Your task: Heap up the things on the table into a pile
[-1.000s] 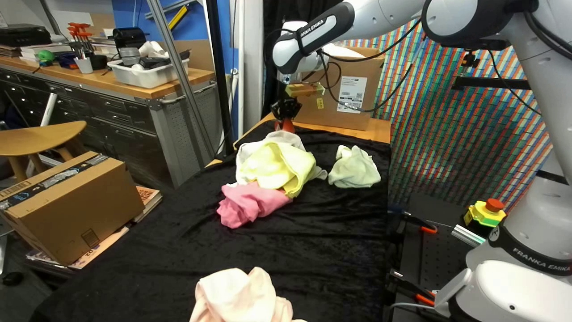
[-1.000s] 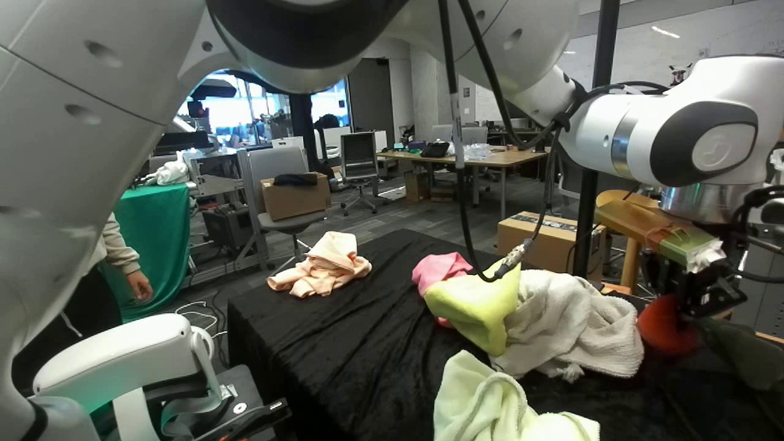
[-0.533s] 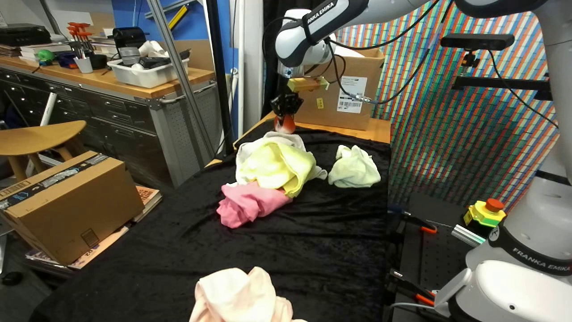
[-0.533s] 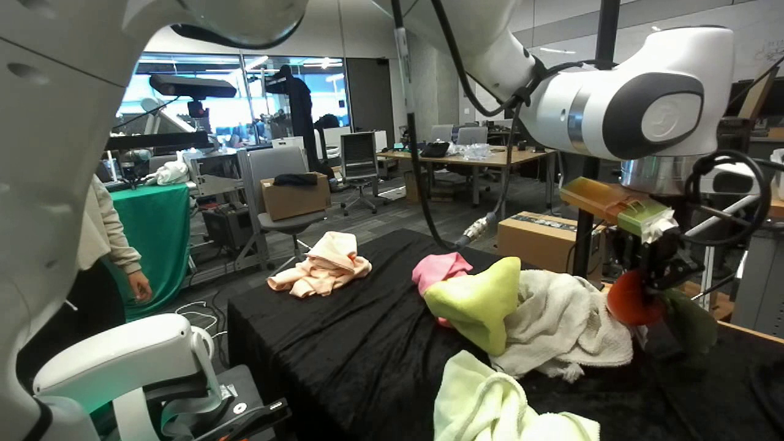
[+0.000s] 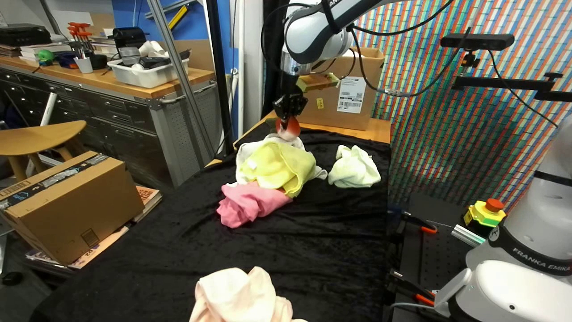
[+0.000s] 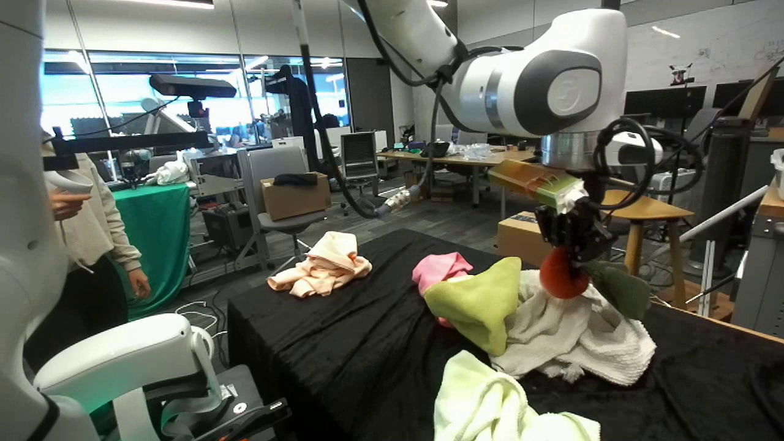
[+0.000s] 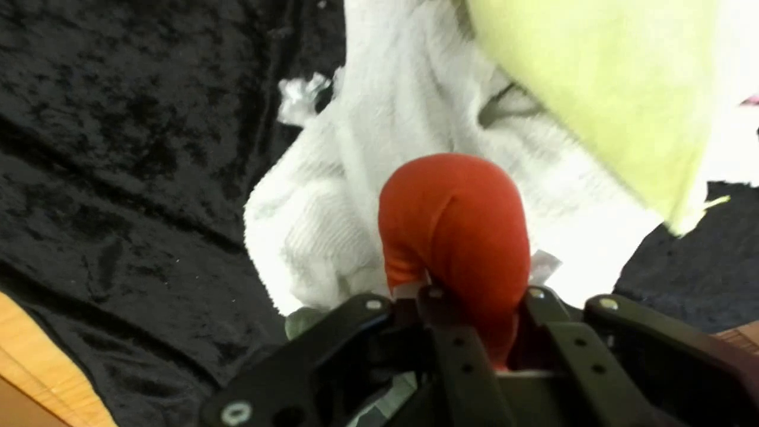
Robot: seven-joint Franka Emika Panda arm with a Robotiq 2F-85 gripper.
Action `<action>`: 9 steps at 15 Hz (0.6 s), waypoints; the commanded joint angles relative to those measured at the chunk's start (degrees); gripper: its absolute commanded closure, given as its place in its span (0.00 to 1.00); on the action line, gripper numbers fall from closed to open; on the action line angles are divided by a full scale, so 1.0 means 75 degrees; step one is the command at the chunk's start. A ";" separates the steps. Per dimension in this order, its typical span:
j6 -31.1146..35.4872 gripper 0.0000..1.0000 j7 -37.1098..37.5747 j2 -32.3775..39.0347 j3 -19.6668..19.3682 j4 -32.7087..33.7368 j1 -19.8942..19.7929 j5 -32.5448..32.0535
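Bundle (image 7: 453,219), red and bulging, hangs below the pincer (image 7: 486,296), long axis leading away from the fingers (image 7: 459,356), rounded end downward; a green flap (image 6: 618,288) slants out beside it. Its root is hidden; contact with the white cloth (image 7: 385,118) beneath I can't make out. The jaws stand nearly closed, pinching the red. Well apart, the peach cloth (image 5: 237,299) is cut off in an exterior view.

Robotics lab. In an exterior view: robot arm (image 6: 505,98) upper centre, office chair (image 6: 358,153) and desk (image 6: 474,161) mid-frame, monitors (image 6: 664,111) upper right. In an exterior view: workbench (image 5: 99,80) upper left, red stop button (image 5: 494,205) lower right.
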 commanded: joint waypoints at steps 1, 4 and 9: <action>0.0299 0.90 -0.0128 -0.1097 0.0270 -0.1287 0.0363 -0.0193; 0.0348 0.90 -0.0201 -0.1365 0.0582 -0.1678 0.0654 -0.0233; 0.0529 0.90 -0.0281 -0.1285 0.1024 -0.1839 0.1096 -0.0336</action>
